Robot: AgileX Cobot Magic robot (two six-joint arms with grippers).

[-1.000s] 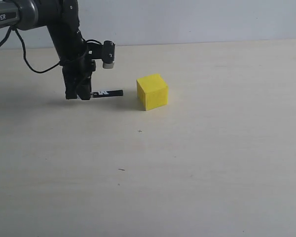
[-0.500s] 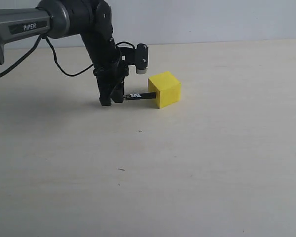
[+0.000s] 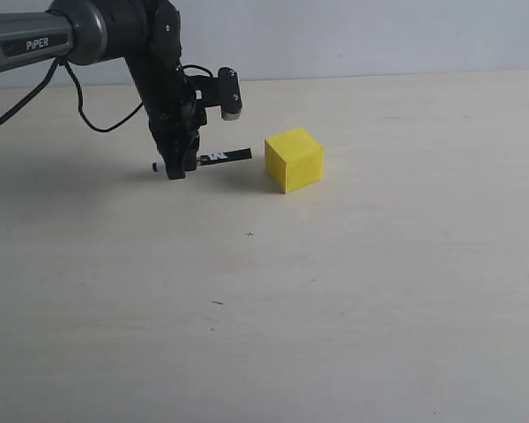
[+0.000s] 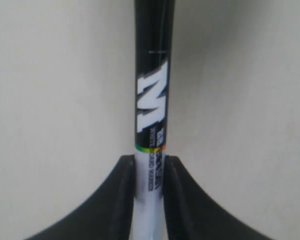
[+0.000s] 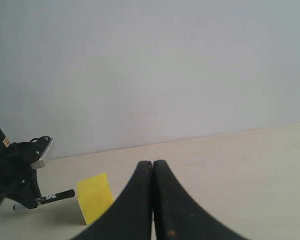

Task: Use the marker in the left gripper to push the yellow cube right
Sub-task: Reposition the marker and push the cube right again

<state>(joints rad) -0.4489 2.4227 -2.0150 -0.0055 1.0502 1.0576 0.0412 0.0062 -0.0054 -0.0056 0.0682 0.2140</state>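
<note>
The yellow cube (image 3: 294, 159) rests on the pale table, right of centre at the back. My left gripper (image 3: 177, 167) hangs to its left, shut on the marker (image 3: 217, 157), which lies level with its black cap pointing at the cube. A small gap separates the cap tip from the cube's left face. In the left wrist view the marker (image 4: 151, 115) runs between the two black fingers (image 4: 124, 190), the white barrel pinched. My right gripper (image 5: 152, 164) is shut and holds nothing; it does not show in the exterior view. The right wrist view shows the cube (image 5: 95, 198) and marker (image 5: 57, 196) far off.
The pale table (image 3: 335, 291) stretches wide to the right and front of the cube. A grey wall (image 3: 379, 35) stands behind its far edge. The left arm's black cable (image 3: 97, 119) loops behind the gripper. Two tiny dark specks (image 3: 217, 302) lie on the table.
The left gripper first swept right and pushed the cube a short way right with the marker. It has since drawn back left, leaving a gap, and the cube stays put.
</note>
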